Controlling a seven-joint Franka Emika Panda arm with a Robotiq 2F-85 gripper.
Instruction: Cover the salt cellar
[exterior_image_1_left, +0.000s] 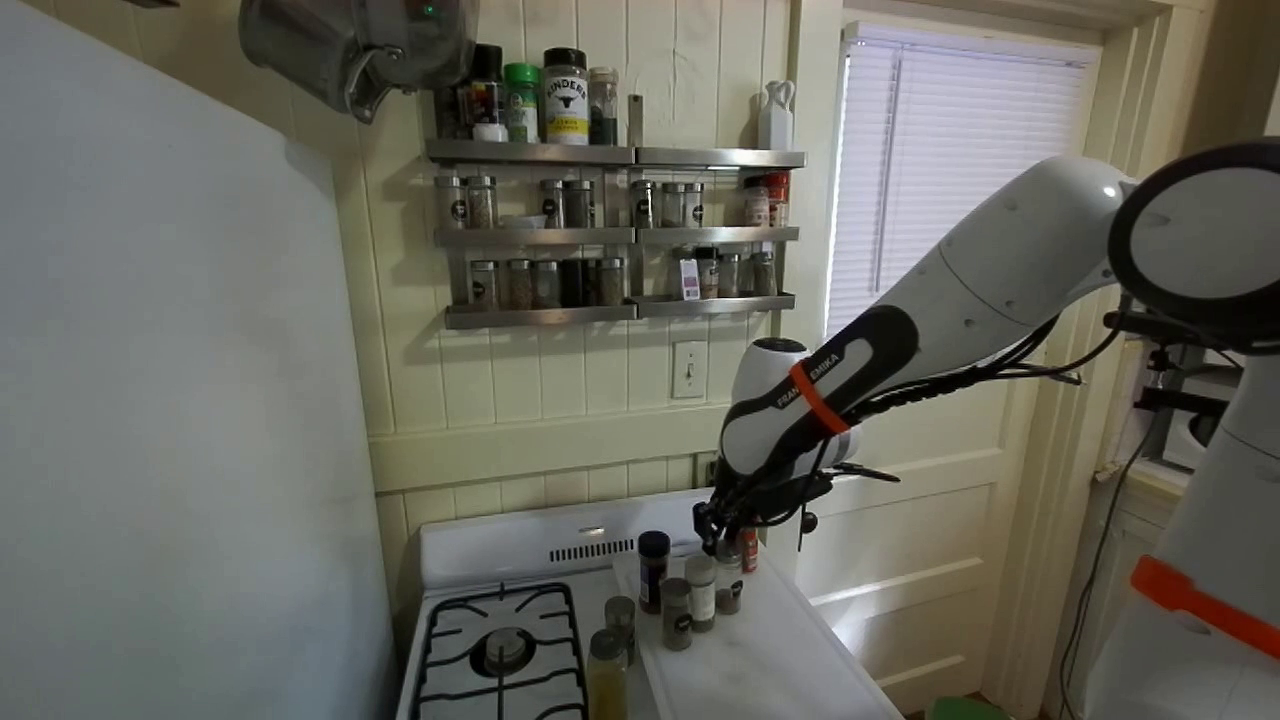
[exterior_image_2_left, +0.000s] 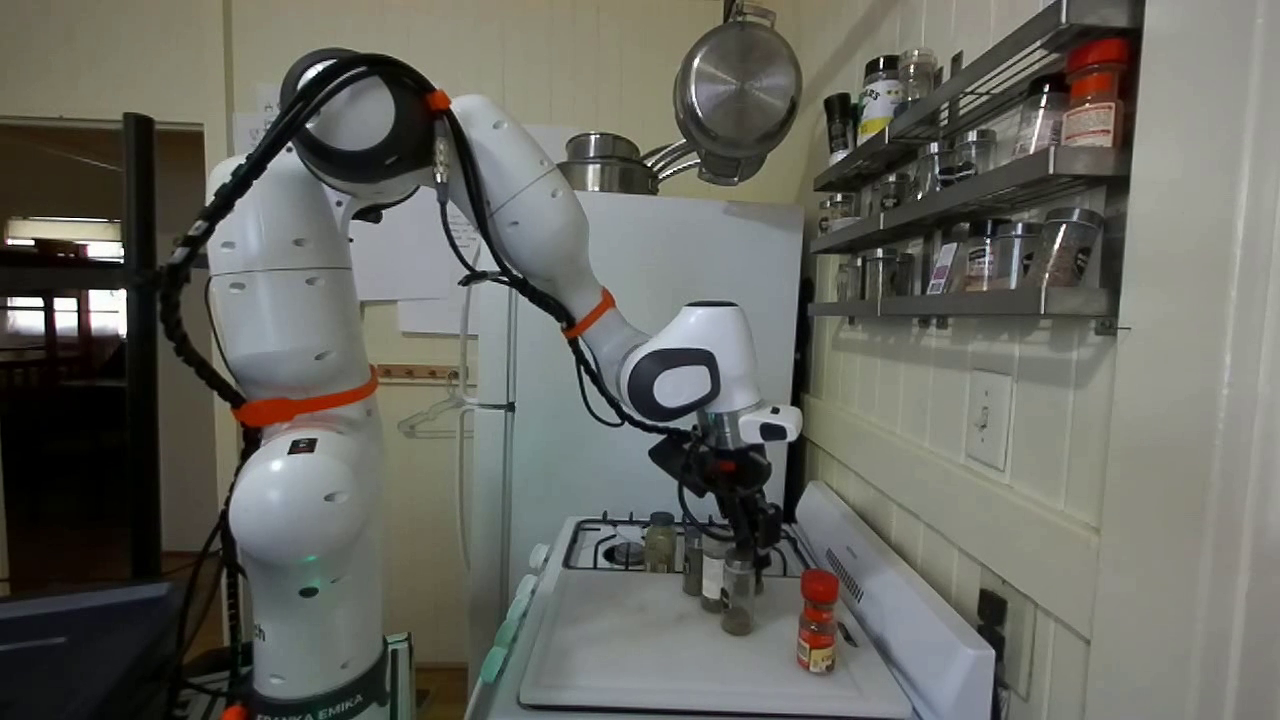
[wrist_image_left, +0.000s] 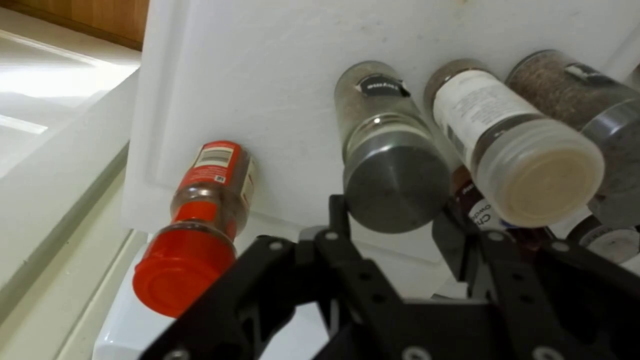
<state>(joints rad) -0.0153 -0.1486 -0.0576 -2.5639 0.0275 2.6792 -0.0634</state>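
A clear jar with a thyme label (wrist_image_left: 385, 115) and a metal lid stands upright on the white board (exterior_image_2_left: 640, 640). It also shows in both exterior views (exterior_image_1_left: 728, 590) (exterior_image_2_left: 738, 605). My gripper (wrist_image_left: 392, 205) reaches down over it, half closed, with one fingertip against each side of the lid. The gripper shows above the jar in both exterior views (exterior_image_1_left: 722, 538) (exterior_image_2_left: 748, 548). Close beside the thyme jar stands a white-labelled jar with a pale lid (wrist_image_left: 480, 110). I cannot tell which thing is the salt cellar.
A red-capped jar (wrist_image_left: 200, 220) stands on the thyme jar's far side from the others. A brown-filled jar (wrist_image_left: 560, 90) and a dark spice bottle (exterior_image_1_left: 653, 575) crowd near. The stove's back panel (exterior_image_2_left: 900, 585) and burner grate (exterior_image_1_left: 500, 650) border the board. Spice shelves (exterior_image_1_left: 540, 236) hang above.
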